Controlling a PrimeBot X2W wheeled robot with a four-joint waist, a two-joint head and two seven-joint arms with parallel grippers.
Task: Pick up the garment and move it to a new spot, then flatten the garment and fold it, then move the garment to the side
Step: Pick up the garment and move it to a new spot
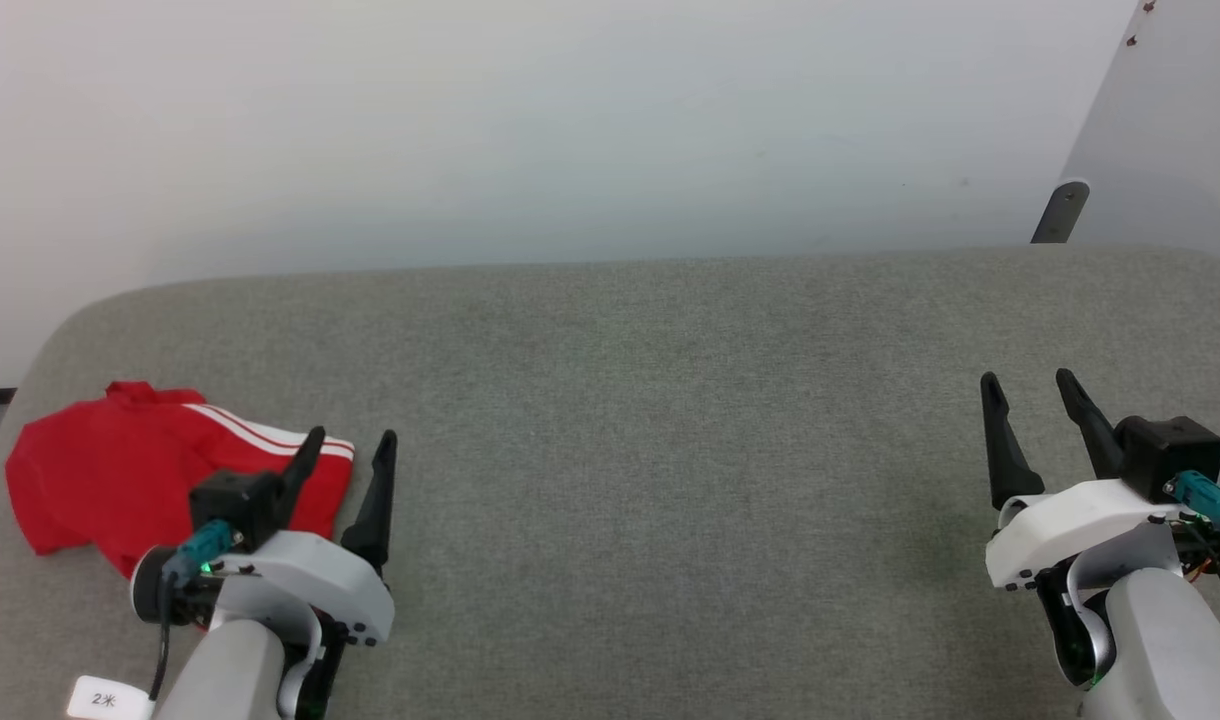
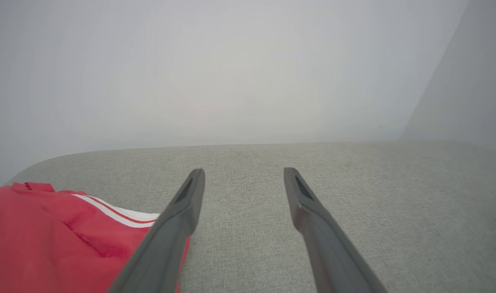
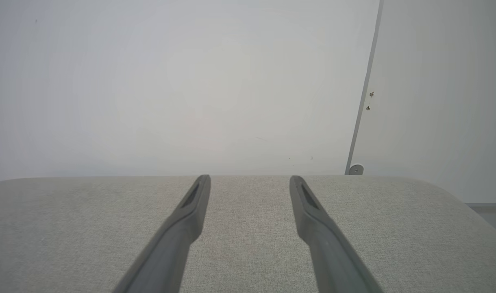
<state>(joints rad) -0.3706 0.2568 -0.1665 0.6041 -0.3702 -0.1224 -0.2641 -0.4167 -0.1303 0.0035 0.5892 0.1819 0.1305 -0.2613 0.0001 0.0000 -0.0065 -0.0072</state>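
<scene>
Both your left tool and right tool stand open, empty. You see the garment lower left on the surface.

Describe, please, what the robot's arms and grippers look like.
The left gripper and right gripper each have two tapering dark fingers on a white moulded shell and grey forearm. Each carries a black block with a teal plug and cable. A white tag sits by the left forearm.
</scene>
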